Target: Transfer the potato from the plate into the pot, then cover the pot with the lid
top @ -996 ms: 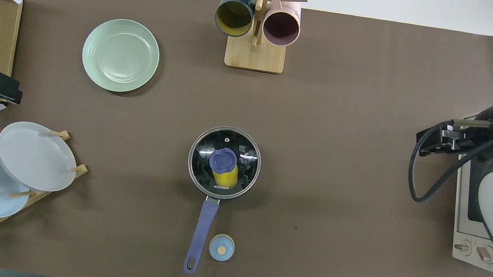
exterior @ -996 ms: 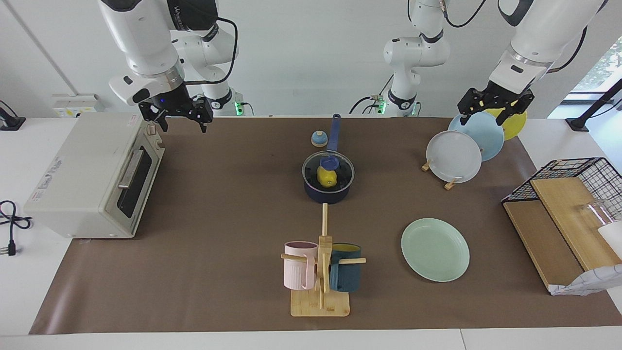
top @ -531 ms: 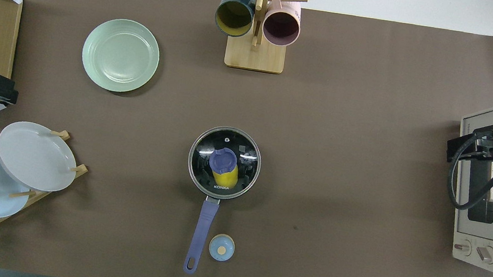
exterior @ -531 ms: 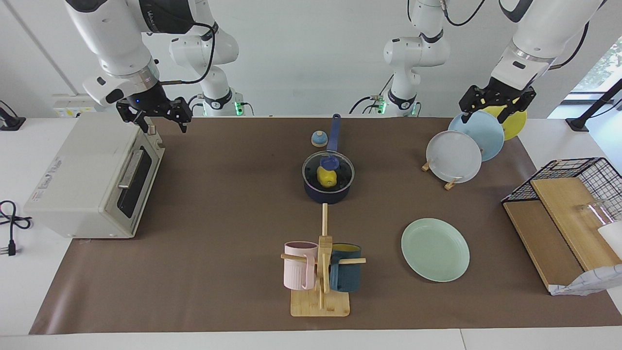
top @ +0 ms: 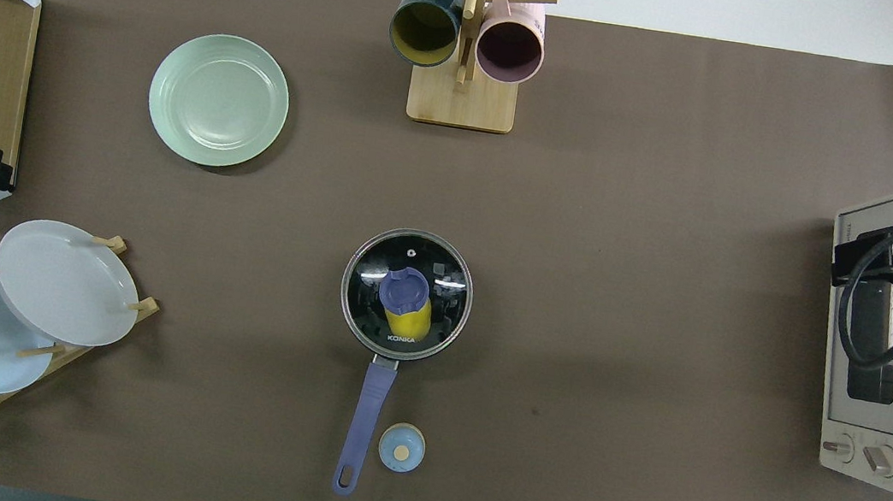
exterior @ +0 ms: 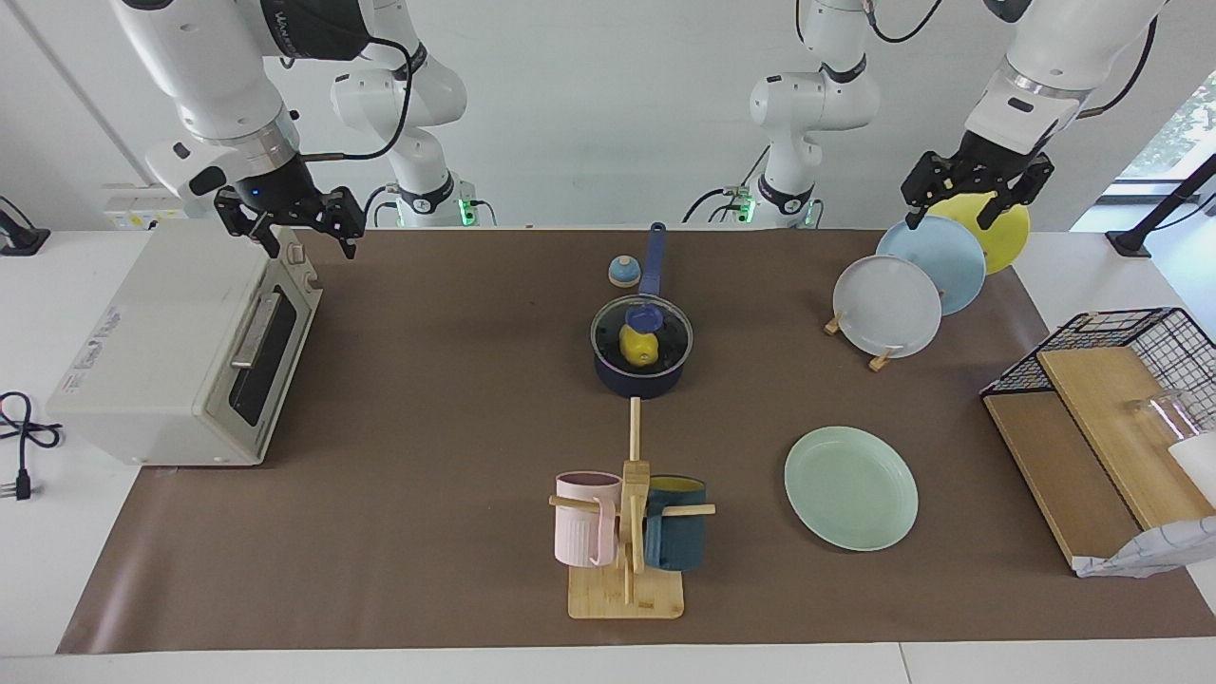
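Potato [exterior: 637, 346] sits inside pot [exterior: 638, 378] at centre of frame, w/ lid [exterior: 641, 332] on top; we see it through the glass. Plate [exterior: 851, 487] lies bare on the surface, lower right of facing view. Left end effector [exterior: 976, 197] hangs over rack plates [exterior: 888, 304], upper right, fingers apart. Right end effector [exterior: 290, 231] hangs over toaster oven [exterior: 180, 347], upper left, fingers apart, holding nothing.

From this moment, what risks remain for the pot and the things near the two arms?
The lid sits on the pot with the potato inside, so little remains. The left gripper hangs open just over the rack plates; lowering might knock them. The right gripper, also open, hangs over the toaster oven and might strike it.
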